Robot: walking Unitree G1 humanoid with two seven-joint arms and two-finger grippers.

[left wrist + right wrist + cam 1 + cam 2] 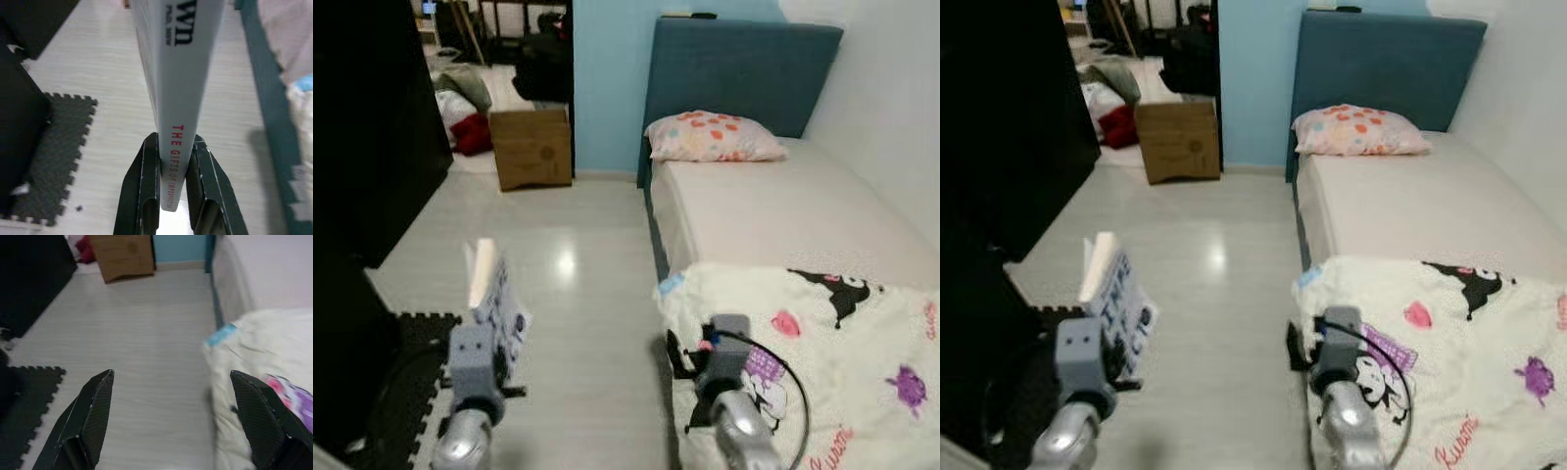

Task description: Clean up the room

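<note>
My left gripper (173, 143) is shut on the lower spine of a white book (178, 58) with red lettering, holding it upright. In the left eye view the book (494, 294) stands above the floor at the lower left, over the edge of a black foam mat (411, 382). My right gripper (171, 374) is open, its fingers spread wide with nothing between them. It hovers at the edge of the bed by a cream cartoon-print blanket (822, 362).
A bed (783, 211) with a blue headboard and a spotted pillow (713, 137) fills the right side. A cardboard box (532, 147) and piled clothes (460, 108) sit by the far doorway. Dark furniture (367, 127) lines the left. Pale floor (568, 255) runs between.
</note>
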